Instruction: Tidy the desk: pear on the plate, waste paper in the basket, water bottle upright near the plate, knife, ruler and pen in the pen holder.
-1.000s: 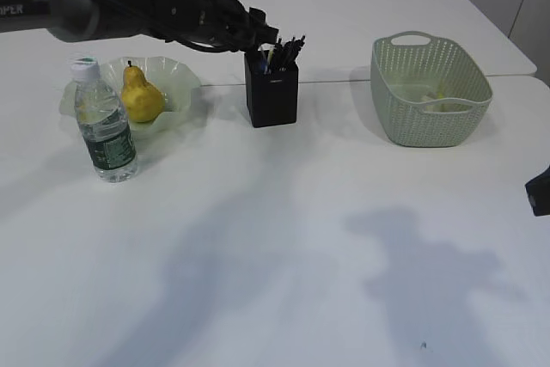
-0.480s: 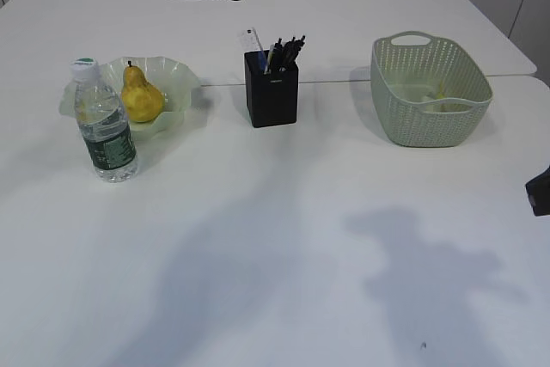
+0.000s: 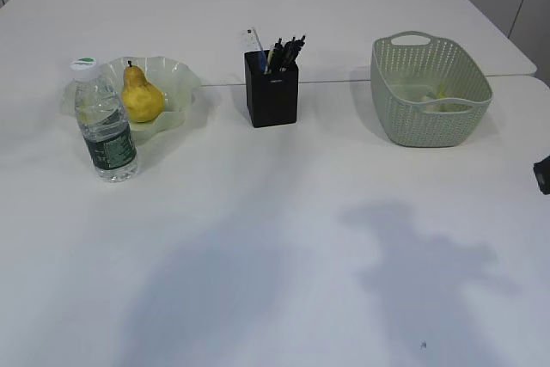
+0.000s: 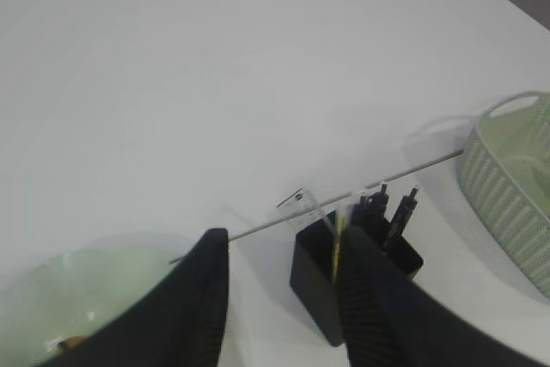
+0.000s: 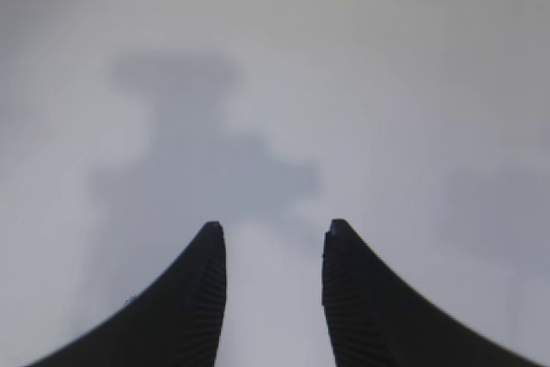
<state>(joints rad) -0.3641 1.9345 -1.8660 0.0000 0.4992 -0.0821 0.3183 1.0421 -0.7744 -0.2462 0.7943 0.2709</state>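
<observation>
At the far left a small clear plastic water bottle with a dark green label and white-green cap stands upright, just in front of the translucent pale green plate with its ruffled rim, and a yellow pear with a short dark stem sits in that plate. The left gripper hangs above and nearer than the small black square pen holder, its two dark fingers parted with nothing between them; below it the holder carries a clear plastic ruler and several slim black pens, all standing on end. A knife cannot be picked out among them. Off to that gripper's right sits the sage-green oval woven-look basket; pale yellowish scraps lie inside, hard to make out through the weave. The right gripper hovers over bare white table, fingers apart and empty, the basket's edge just cut off beyond it.
</observation>
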